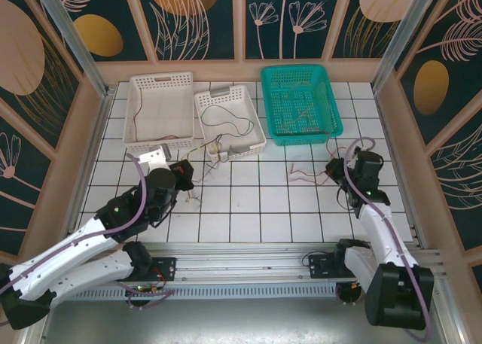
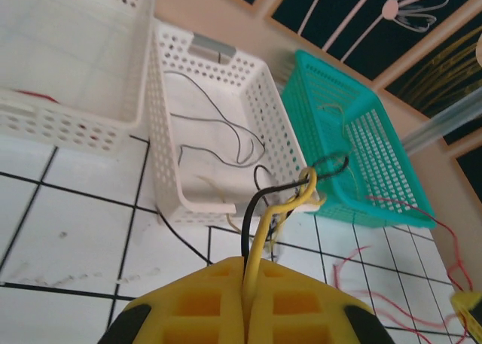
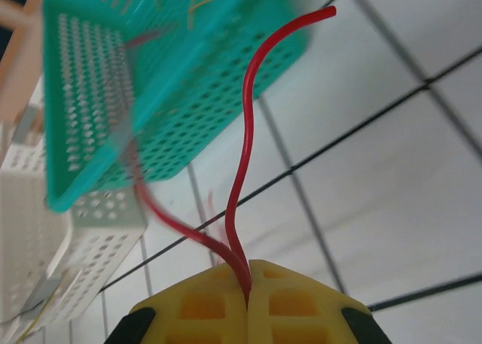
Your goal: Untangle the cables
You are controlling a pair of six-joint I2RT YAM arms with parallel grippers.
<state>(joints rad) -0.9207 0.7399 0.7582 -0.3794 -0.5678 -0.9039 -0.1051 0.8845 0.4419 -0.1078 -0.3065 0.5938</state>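
- My left gripper (image 2: 245, 302), held high, pinched yellow and black wires (image 2: 263, 225) running ahead toward the white basket (image 2: 169, 175).
- My right gripper (image 3: 247, 302), angled down, clamped a red wire (image 3: 248, 133) curling up ahead.

Nearer than the teal perforated plastic basket (image 1: 331, 103), the white tiled surface (image 1: 248, 208) lies open, crossed by a thin red cable (image 1: 301, 175). To its left, a small white perforated plastic basket (image 1: 215, 137) and a larger one (image 1: 162, 111) fill the far strip, with yellow and black cables (image 2: 260, 238) trailing before them. To its right stands a peach wooden wall (image 1: 392, 126).
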